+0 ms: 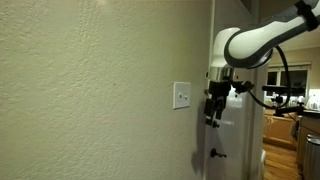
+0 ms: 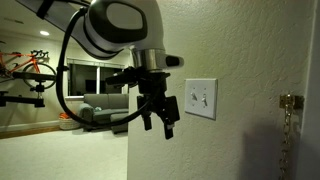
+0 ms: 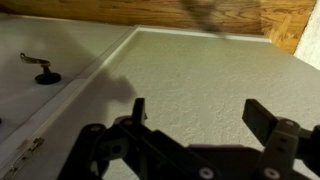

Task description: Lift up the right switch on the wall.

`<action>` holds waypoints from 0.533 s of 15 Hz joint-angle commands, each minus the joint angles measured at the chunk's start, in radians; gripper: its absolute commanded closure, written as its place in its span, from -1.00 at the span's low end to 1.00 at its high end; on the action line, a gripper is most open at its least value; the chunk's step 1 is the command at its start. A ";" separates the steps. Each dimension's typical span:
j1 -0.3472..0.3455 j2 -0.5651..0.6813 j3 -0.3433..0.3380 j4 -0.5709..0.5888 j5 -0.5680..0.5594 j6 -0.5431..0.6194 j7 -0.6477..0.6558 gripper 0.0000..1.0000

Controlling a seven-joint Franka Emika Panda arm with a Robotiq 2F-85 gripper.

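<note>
A small white switch plate (image 2: pixel 200 98) sits on the rough cream-green wall (image 2: pixel 240 50) and carries two tiny toggles. The right switch (image 2: pixel 206 98) is the right-hand one; its up or down position is too small to tell. The plate also shows in an exterior view (image 1: pixel 182 95). My gripper (image 2: pixel 157 120) is open and empty, hanging just beside and slightly below the plate, apart from it, as also seen in an exterior view (image 1: pixel 213 112). In the wrist view the open fingers (image 3: pixel 200 115) frame bare wall (image 3: pixel 200 75); the plate is out of that view.
A white panelled door (image 1: pixel 235 130) stands beside the wall, with a dark handle (image 1: pixel 217 154) low down, also in the wrist view (image 3: pixel 40 68). A brass latch and chain (image 2: pixel 288 105) hang at the wall's far edge. A living room lies beyond the wall corner (image 2: pixel 60 100).
</note>
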 commanded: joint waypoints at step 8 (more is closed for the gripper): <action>-0.017 0.089 0.001 0.104 -0.011 0.198 0.121 -1.00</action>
